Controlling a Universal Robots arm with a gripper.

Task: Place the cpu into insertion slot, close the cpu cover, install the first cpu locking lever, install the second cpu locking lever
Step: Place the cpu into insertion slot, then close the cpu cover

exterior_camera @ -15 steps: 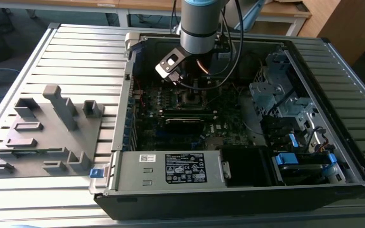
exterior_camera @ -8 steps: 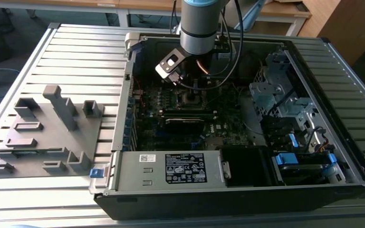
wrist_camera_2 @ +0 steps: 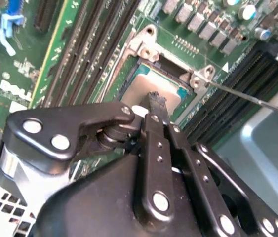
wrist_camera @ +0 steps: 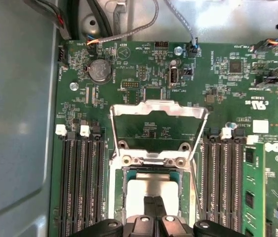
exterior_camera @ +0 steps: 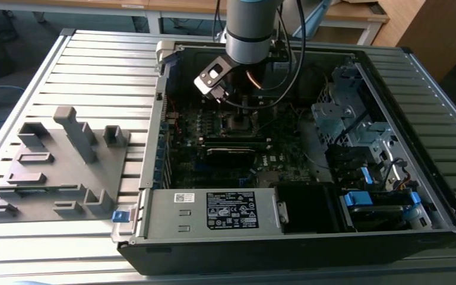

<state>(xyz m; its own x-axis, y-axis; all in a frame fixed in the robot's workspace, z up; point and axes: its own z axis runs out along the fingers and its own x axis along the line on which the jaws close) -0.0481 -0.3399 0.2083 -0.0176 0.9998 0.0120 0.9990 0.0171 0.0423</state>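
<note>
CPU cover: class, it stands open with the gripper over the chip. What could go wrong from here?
The shut gripper sits on or just above the cpu in the insertion slot; pressing could shift or scratch it. The cpu cover stands raised; the arm might snag it.

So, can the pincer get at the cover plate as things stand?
Probably yes: the cover stands flipped open just past the chip, with nothing between it and the pincer.

print on the label sticker (exterior_camera: 232, 209) and the motherboard (wrist_camera: 218, 84) is not readable.
</note>
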